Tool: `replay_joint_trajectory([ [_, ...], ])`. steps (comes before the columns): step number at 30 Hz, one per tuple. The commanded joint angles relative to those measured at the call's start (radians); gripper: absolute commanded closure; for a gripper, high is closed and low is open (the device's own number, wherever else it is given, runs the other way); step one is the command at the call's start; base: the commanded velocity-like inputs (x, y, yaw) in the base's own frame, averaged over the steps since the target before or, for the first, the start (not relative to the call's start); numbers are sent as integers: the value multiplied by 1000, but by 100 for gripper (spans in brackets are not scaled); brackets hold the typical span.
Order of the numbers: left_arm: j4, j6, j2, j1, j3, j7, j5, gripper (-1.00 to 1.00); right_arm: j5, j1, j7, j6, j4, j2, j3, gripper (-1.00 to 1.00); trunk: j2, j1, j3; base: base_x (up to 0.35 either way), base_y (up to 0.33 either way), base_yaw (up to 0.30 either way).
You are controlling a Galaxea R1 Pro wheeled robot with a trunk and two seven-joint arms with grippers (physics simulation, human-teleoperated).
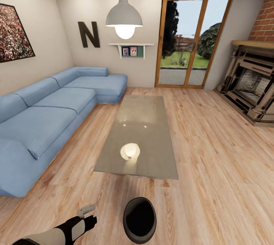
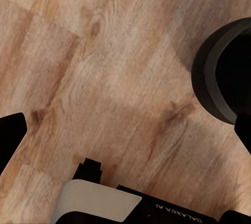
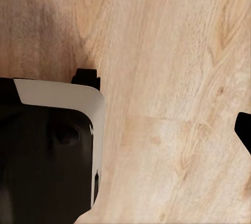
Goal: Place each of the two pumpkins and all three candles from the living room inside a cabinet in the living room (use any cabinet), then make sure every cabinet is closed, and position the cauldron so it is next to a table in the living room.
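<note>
The glossy black cauldron [image 1: 139,220] stands on the wooden floor just short of the near end of the low glossy table [image 1: 146,123]. My left gripper [image 1: 88,216] hangs low to the cauldron's left, a short gap away. In the left wrist view the left gripper [image 2: 127,132] is open over bare floor, with the cauldron [image 2: 225,72] beside one fingertip [image 2: 243,130]. My right gripper is open above floorboards, and one of its fingertips [image 3: 244,130] is visible. The pumpkins, candles and cabinet are out of view.
A long blue corner sofa [image 1: 45,115] runs along the left of the table. A fireplace [image 1: 251,85] stands at the right wall and glass doors [image 1: 192,39] at the back. A pendant lamp [image 1: 124,18] hangs above the table. Part of my own body [image 3: 47,151] shows beside the right gripper.
</note>
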Motion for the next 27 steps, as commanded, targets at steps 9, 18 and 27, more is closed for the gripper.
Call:
replay_joint_trajectory([
  [9, 1, 2, 0, -1, -8, 2, 8, -100, 10, -1, 4, 3, 4, 2, -6, -100, -1, 0, 13, -3, 0, 0],
  [18, 1, 2, 1, -1, -8, 2, 8, -100, 11, 7, 4, -61, 29, 17, -7, -100, -1, 0, 28, 0, 0, 0],
  [27, 25, 3, 2, 40, -8, 2, 8, -100, 5, 36, 4, -88, 34, 20, -8, -100, -1, 0, 43, 0, 0, 0],
])
